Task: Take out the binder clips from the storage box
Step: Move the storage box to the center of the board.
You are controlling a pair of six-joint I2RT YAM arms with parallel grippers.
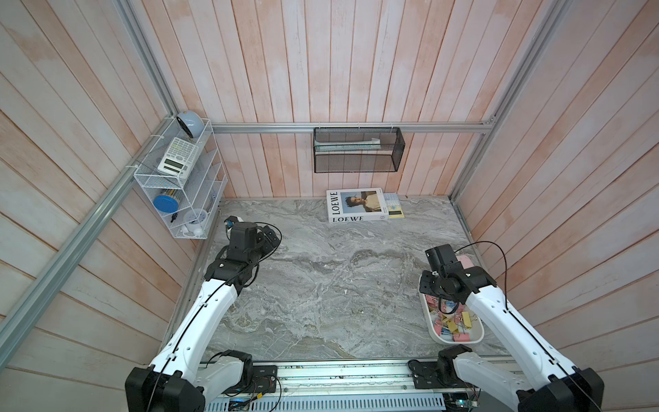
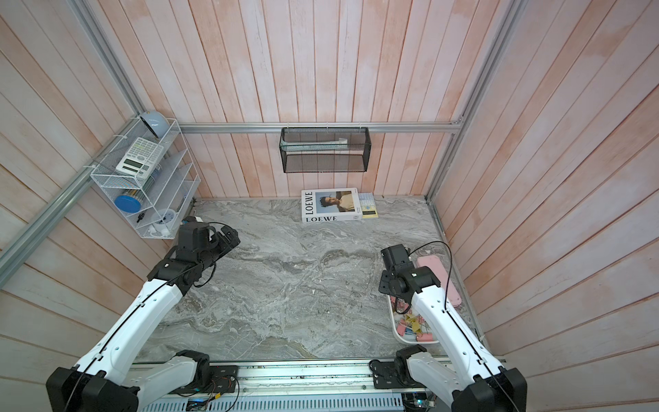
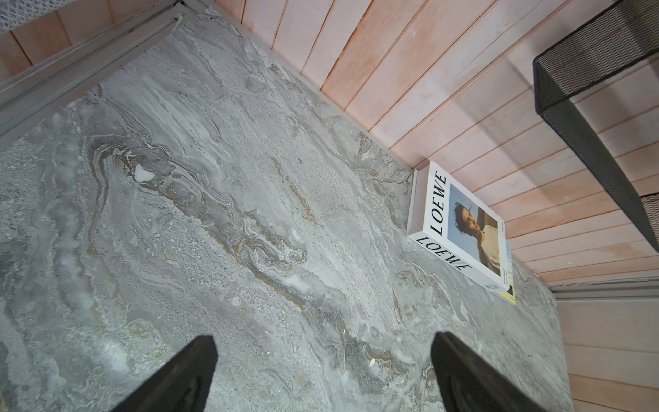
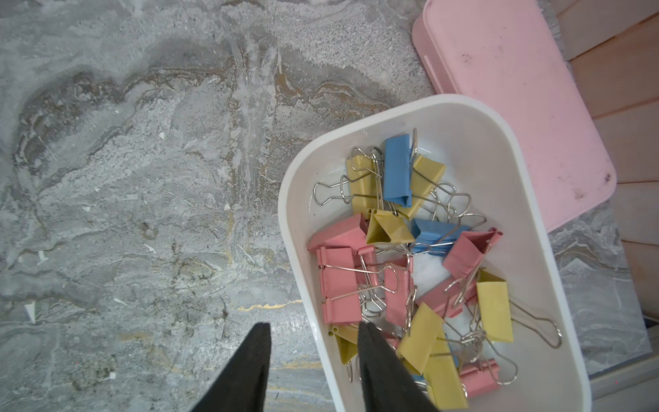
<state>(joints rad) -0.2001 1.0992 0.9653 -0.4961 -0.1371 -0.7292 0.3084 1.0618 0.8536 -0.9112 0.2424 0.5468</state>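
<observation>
The storage box [image 4: 294,199] sits at about 4 o'clock on the marble tabletop [image 1: 321,278], close to the near edge, with every one of the binder clips [image 4: 431,235] inside it and none on the stone. In both top views the right arm hides much of the box. What shows has its long axis running roughly from 5 o'clock to 11 o'clock, open side up. A flat pink case [image 4: 517,107] lies just beyond it toward 2 o'clock on much the same line; whether the two touch cannot be told.

The right hand [image 4: 313,328] hangs over the box's left long wall, jaws narrowed to a middling gap and holding nothing. One finger is outside above bare stone, the other inside above a yellow clip. That straddle suggests either a grip on the wall itself, to tip the load out, or a reach for the clips crowded against that side.

The clips share no heading. Pink, yellow and blue bodies lie crossed and stacked, some wire handles folded flat, others jutting toward the box walls, several hooked through one another, so a single pick may drag neighbours along.

The left hand [image 3: 324,335] is spread wide and empty at about 10 o'clock, over bare tabletop, seemingly parked clear of the work.
</observation>
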